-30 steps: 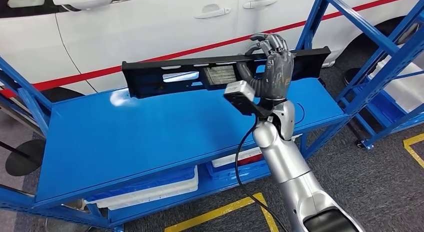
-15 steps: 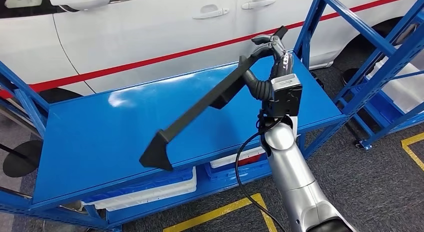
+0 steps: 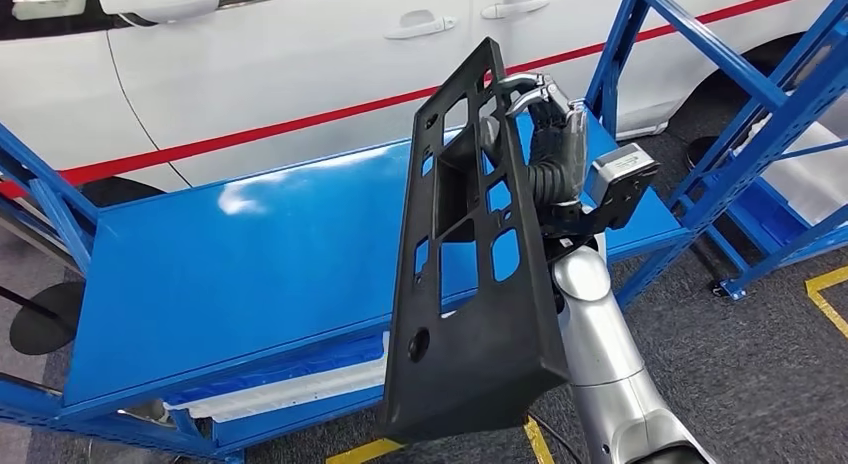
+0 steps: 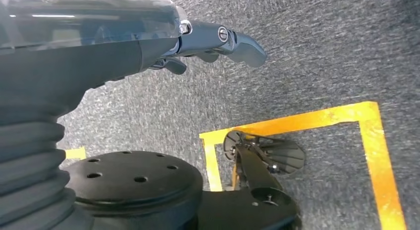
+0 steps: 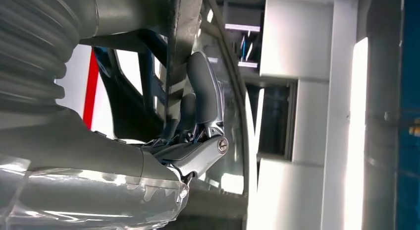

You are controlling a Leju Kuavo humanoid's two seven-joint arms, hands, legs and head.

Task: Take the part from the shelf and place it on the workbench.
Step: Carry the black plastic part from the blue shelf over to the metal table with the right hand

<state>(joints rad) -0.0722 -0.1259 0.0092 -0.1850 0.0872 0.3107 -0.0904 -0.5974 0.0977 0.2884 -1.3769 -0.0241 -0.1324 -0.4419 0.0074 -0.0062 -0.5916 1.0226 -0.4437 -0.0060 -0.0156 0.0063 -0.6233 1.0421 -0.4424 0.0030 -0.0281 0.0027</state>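
Two blue racks flanking the scene: shelf (image 3: pixel 240 254) standing before a white car (image 3: pixel 300 54), second rack (image 3: pixel 770 114) off to the right. Right hand (image 3: pixel 545 134) gripping the black part (image 3: pixel 470 274) near its top edge, fingers (image 5: pixel 200 93) wrapping around it, holding it upright above the shelf. Left hand (image 4: pixel 148 46) hanging over grey floor (image 4: pixel 322 66), fingers (image 4: pixel 237 39) pointing outward, holding nothing.

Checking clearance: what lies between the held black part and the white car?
In the head view, only open air lies between the black part and the white car.
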